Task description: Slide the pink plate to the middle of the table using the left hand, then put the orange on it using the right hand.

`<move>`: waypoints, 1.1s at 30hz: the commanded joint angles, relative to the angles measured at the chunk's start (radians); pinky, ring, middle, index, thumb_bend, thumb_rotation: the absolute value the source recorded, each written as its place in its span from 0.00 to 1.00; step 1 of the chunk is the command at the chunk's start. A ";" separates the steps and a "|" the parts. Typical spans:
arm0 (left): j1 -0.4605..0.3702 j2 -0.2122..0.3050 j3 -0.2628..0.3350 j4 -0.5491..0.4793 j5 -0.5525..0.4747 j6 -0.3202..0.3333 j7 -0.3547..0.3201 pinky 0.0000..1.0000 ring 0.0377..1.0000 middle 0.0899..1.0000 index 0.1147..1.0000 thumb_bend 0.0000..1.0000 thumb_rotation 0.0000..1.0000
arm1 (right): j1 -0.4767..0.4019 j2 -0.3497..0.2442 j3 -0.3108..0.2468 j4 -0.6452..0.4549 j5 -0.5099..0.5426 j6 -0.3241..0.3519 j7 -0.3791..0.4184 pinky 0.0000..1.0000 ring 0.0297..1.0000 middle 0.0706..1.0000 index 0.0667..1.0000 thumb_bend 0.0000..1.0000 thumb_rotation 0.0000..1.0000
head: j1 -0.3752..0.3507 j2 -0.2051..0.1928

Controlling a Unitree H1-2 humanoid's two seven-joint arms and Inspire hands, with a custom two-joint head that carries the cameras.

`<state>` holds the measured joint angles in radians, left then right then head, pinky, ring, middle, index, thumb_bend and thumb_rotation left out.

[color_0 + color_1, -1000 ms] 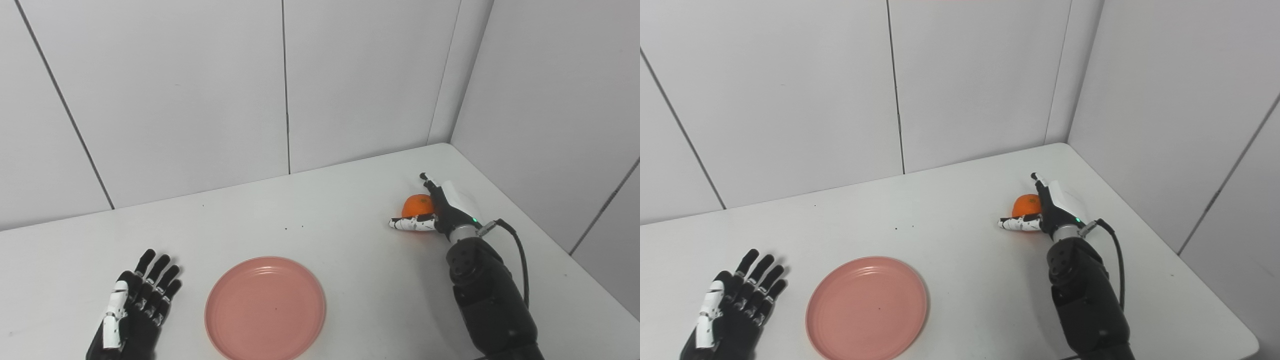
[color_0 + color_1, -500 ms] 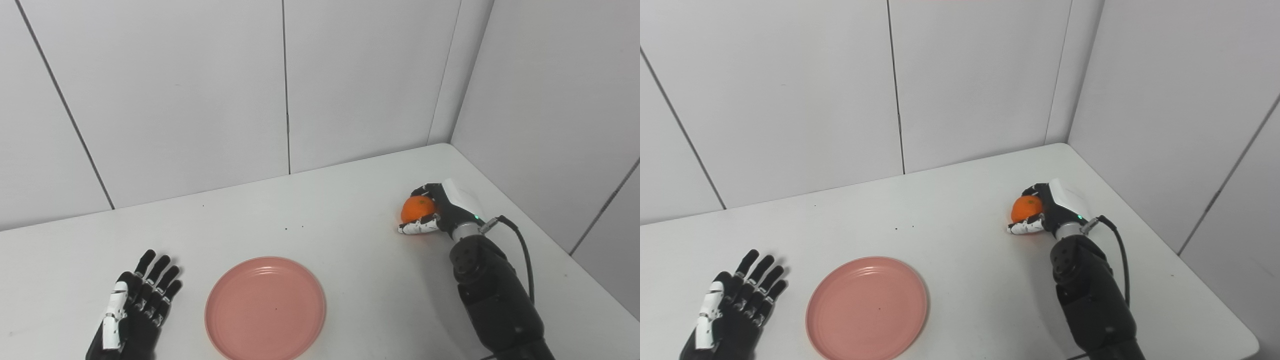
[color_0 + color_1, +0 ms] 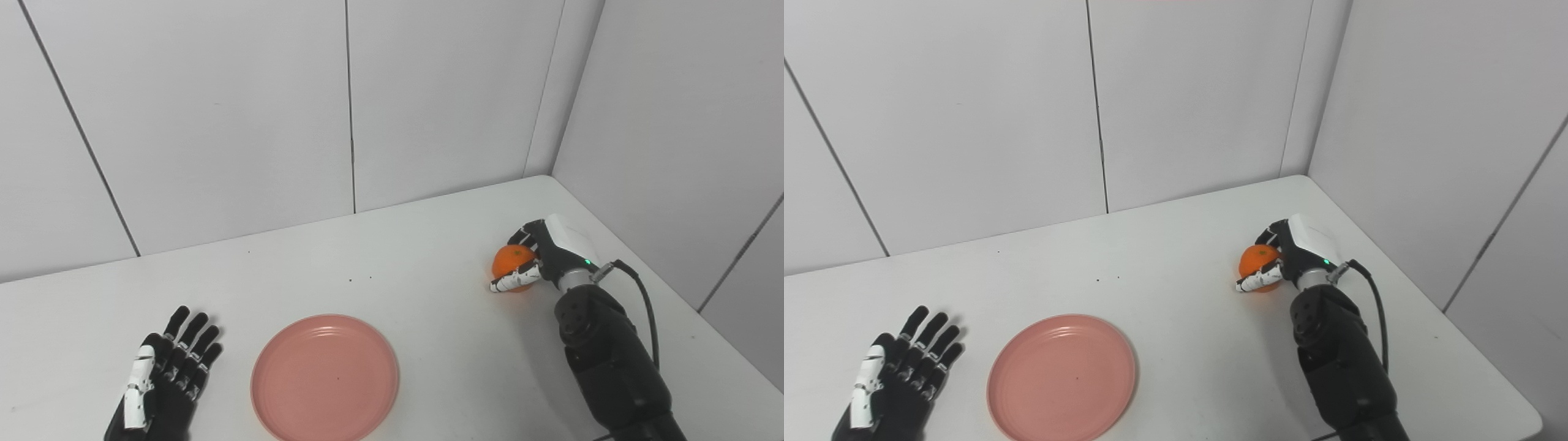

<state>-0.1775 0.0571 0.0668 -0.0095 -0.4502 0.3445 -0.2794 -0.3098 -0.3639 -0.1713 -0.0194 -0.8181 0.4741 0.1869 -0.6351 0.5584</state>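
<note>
Near table's far right corner: orange (image 3: 512,262) enclosed by right hand (image 3: 539,257), fingers curled over top, thumb underneath; whether lifted off table, cannot tell. Pink plate (image 3: 324,377) lies well apart, toward near left of orange, mid-table at front edge. Left hand (image 3: 165,380) flat beside plate, fingers spread, empty. Transfer direction: leftward and toward robot.

White table (image 3: 429,245), perhaps tiny dark specks.
</note>
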 commanded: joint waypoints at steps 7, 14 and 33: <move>0.026 -0.002 -0.007 0.032 0.014 0.050 0.030 0.98 0.95 0.95 0.94 0.28 1.00 | -0.035 0.010 -0.041 -0.174 -0.036 -0.004 0.011 0.33 0.39 0.43 0.45 0.53 0.00 | 0.022 0.000; 0.032 -0.015 -0.013 0.025 0.020 0.041 0.038 0.97 0.94 0.94 0.93 0.28 1.00 | -0.051 0.038 -0.029 -0.312 -0.041 -0.005 0.054 0.34 0.39 0.42 0.48 0.53 0.00 | 0.061 0.005; 0.060 -0.083 -0.082 -0.027 0.101 0.013 0.091 0.93 0.92 0.92 0.91 0.36 1.00 | -0.074 0.161 0.223 -0.520 -0.099 -0.025 0.134 0.29 0.34 0.39 0.48 0.53 0.00 | 0.334 0.064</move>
<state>-0.1484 -0.0188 -0.0057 -0.0552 -0.3713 0.3377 -0.2121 -0.3423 -0.2031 0.0441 -0.5045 -0.9049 0.4766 0.3358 -0.3022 0.6228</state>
